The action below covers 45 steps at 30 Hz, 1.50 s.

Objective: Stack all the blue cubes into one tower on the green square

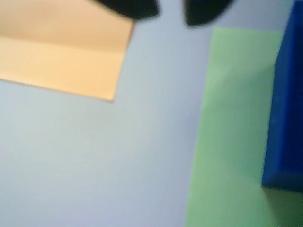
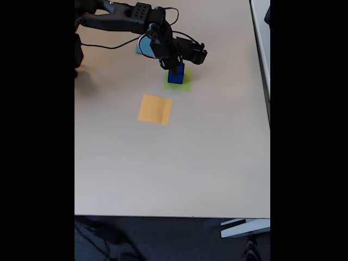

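Black and blurred, my end effector (image 1: 170, 13) shows two fingertips with bare desk (image 1: 94, 165) between them, so it looks released. Just beside it, a solid dark-blue cube (image 1: 286, 113) stands on the flat light-green paper square (image 1: 232, 123); the orange-yellow paper square (image 1: 61, 47) lies apart. Placing seems done, I judge; I see no other blue cube to stack.
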{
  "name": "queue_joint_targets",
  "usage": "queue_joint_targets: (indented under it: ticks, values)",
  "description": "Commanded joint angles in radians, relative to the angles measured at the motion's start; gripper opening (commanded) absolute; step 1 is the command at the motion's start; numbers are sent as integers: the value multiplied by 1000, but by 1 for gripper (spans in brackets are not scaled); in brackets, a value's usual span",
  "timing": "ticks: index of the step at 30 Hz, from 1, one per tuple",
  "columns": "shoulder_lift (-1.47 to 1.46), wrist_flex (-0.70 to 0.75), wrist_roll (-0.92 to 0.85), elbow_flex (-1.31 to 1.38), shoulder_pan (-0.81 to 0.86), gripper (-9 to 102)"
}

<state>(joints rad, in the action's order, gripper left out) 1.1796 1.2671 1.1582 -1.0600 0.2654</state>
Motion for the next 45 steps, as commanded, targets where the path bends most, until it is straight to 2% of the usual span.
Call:
queue_joint_targets:
  ticks: [1, 45]
  values:
    - [80, -12, -6, 6, -9, 0]
    - [23, -61, 0, -43, 2, 0]
